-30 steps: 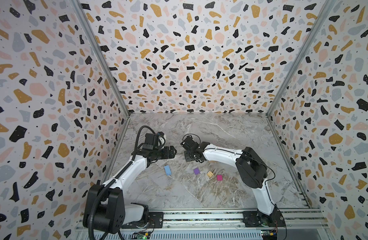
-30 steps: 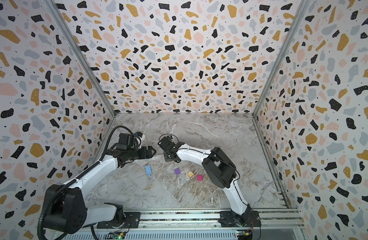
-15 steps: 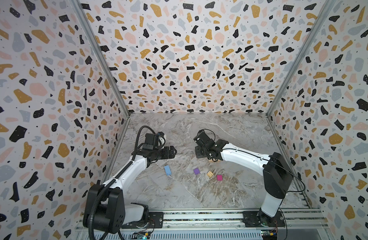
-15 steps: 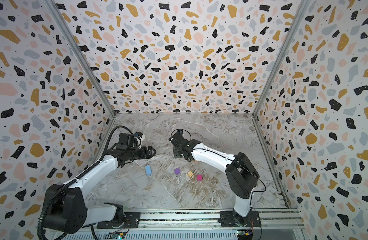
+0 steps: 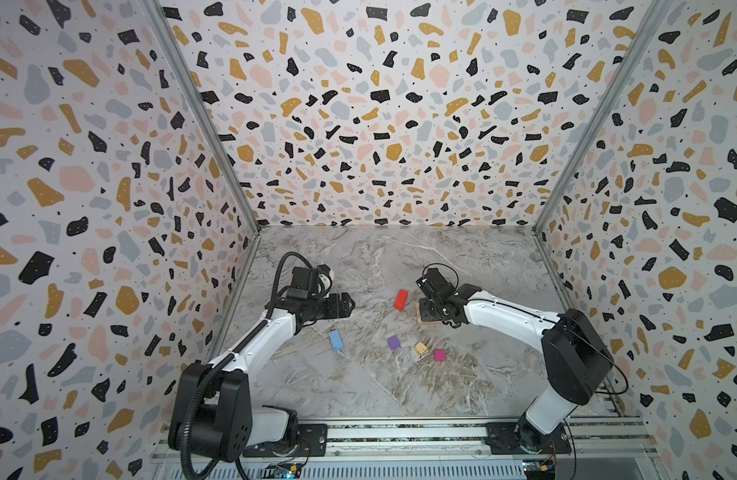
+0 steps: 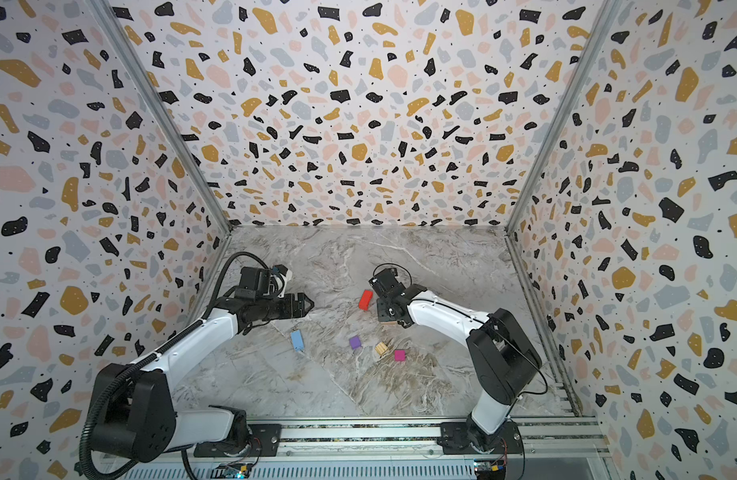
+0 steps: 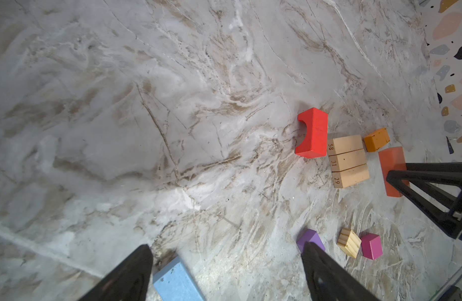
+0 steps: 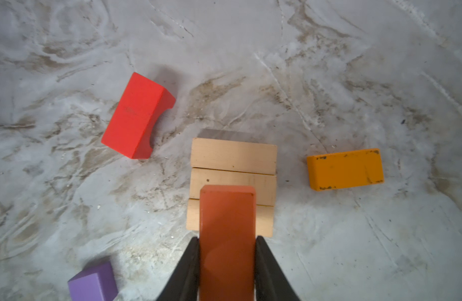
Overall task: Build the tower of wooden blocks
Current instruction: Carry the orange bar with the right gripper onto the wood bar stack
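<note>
Three tan oblong blocks [image 8: 232, 156] lie side by side as a flat base, also seen in the left wrist view [image 7: 348, 160]. My right gripper [image 8: 227, 238] is shut on a red-orange oblong block [image 8: 227, 221] just above that base; in both top views the gripper [image 5: 427, 309] [image 6: 385, 311] covers it. A red arched block [image 5: 400, 299] lies left of the base and an orange block [image 8: 346, 169] right of it. Nearer the front lie a light blue block [image 5: 335, 340], a purple cube [image 5: 393, 342], a tan cube [image 5: 420, 348] and a magenta cube [image 5: 439, 355]. My left gripper [image 5: 350, 305] hangs open and empty above the floor, beyond the blue block [image 7: 176, 282].
Terrazzo-patterned walls [image 5: 379, 124] close in the marble floor [image 5: 358, 386] on three sides. A metal rail [image 5: 400, 432] with both arm bases runs along the front edge.
My right arm has swung to the right with the red-orange block, from the middle of the floor to above the tan base, uncovering the red arched block. The left arm has stayed put.
</note>
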